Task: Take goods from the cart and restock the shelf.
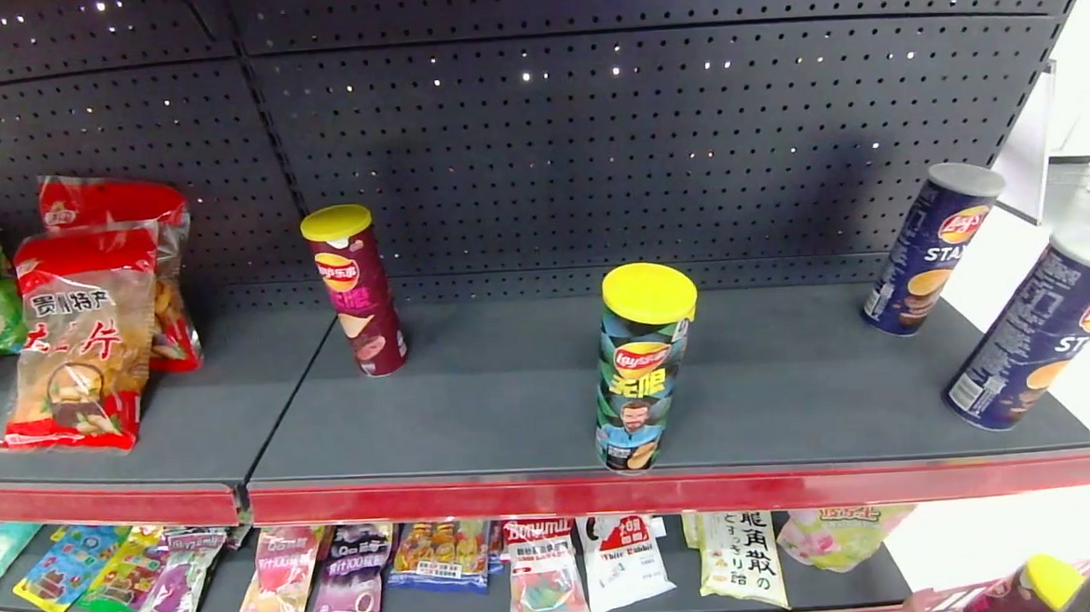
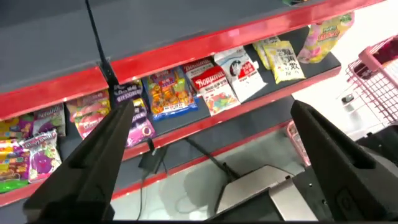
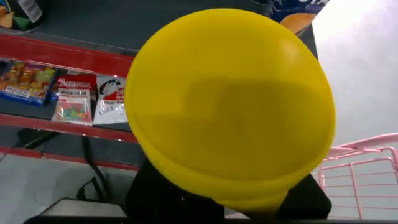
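Left claw (image 2: pixel 211 106) apart, empty. Right claw (image 3: pixel 230 200) clamped on yellow-lidded chip can (image 3: pixel 230 106). Shelf (image 1: pixel 513 410): maroon can (image 1: pixel 355 293) far left, teal can (image 1: pixel 641 366) near centre, blue cans (image 1: pixel 929 248) right.

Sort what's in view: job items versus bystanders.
Job: held yellow-lidded can; pink cart; upper shelf; purple can, teal can, rear blue can, front blue can, all standing on it.
Just there: red snack bags; packets on the lower shelf.
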You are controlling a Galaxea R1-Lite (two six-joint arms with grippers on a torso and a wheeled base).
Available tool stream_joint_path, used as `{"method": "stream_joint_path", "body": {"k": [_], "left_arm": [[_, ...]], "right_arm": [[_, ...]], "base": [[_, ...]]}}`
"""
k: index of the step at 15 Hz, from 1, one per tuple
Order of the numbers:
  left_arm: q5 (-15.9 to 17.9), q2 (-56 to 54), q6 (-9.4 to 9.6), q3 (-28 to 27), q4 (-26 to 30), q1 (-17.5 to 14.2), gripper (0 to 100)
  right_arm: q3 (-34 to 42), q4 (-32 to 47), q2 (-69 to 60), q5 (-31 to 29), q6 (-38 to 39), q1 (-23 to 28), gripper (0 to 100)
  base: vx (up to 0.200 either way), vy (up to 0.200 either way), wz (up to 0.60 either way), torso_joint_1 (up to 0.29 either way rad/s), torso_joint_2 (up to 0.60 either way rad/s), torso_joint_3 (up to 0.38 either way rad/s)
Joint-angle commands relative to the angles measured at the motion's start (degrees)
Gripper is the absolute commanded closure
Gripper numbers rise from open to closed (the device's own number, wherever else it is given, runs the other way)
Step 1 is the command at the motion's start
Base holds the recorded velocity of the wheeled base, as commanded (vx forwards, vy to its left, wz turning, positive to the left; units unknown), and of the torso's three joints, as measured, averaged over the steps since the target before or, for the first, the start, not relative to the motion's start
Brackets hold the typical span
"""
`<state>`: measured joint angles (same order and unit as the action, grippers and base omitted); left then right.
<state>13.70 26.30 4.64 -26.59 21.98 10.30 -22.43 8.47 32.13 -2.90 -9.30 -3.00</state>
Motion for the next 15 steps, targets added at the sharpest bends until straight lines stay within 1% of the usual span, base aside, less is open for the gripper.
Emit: {"method": "stream_joint_path", "body": {"k": [1, 2, 4, 5, 6, 8, 9, 10, 11, 12, 13, 15], "left_arm": [[0.0, -3.1, -0.07, 3.5, -0.6, 0.0, 0], [0.4, -6.3, -0.07, 6.0, -1.1, 0.0, 0], [0.5, -11.6, -0.07, 9.0, -1.0, 0.0, 0], [0.4, -15.5, -0.51, 10.8, -0.7, 0.0, 0], [-0.1, -20.7, -0.51, 13.9, -0.6, -0.1, 0], [0.4, -20.8, -0.51, 15.1, -1.1, -0.1, 0], [0.9, -20.8, -0.43, 15.4, -1.1, -0.1, 0], [0.6, -20.8, -0.6, 15.7, -1.1, -0.1, 0], [0.4, -20.8, -1.48, 15.8, -1.5, -0.3, 0], [0.1, -20.7, -2.97, 16.0, -2.2, -1.0, 0], [-0.4, -20.1, -3.15, 16.1, -3.0, -2.9, 0], [-0.8, -20.3, -3.41, 16.3, -4.1, -7.9, 0]], "right_arm": [[-3.9, -2.8, 6.0, 1.7, 0.3, -0.4, 100], [-4.4, -5.9, 9.4, 3.4, 0.0, -0.7, 100], [-6.0, -12.6, 15.9, 6.5, 0.0, -1.3, 100], [-6.7, -16.6, 20.1, 8.4, 0.0, -2.1, 100], [-7.6, -21.1, 25.3, 11.7, 0.0, -3.7, 100], [-9.1, -23.9, 31.3, 15.7, -0.1, -5.4, 100], [-11.0, -25.6, 34.8, 15.9, -0.3, -6.4, 100], [-12.9, -26.8, 37.5, 16.1, 0.0, -7.4, 100], [-15.3, -26.9, 40.1, 16.1, 0.1, -8.2, 100], [-17.1, -27.0, 42.5, 16.1, 0.1, -8.9, 100], [-19.1, -27.0, 44.7, 16.1, 0.1, -9.5, 100], [-22.3, -27.5, 48.3, 16.1, 0.0, -9.9, 100]], "base": [[0.0, 0.0, 0.0, 0.0, 0.0, 0.0], [0.0, 0.0, 0.0, 0.0, 0.0, 0.0], [0.0, 0.0, 0.0, 0.0, 0.0, 0.0], [0.0, 0.0, 0.0, 0.0, 0.0, 0.0], [0.0, 0.0, 0.0, 0.0, 0.0, 0.0], [0.0, 0.0, 0.0, 0.0, 0.0, 0.0], [0.0, 0.0, 0.0, 0.0, 0.0, 0.0], [0.0, 0.0, 0.0, 0.0, 0.0, 0.0], [0.0, 0.0, 0.0, 0.0, 0.0, 0.0], [0.0, 0.0, 0.0, 0.0, 0.0, 0.0], [0.0, 0.0, 0.0, 0.0, 0.0, 0.0], [0.0, 0.0, 0.0, 0.0, 0.0, 0.0]]}}
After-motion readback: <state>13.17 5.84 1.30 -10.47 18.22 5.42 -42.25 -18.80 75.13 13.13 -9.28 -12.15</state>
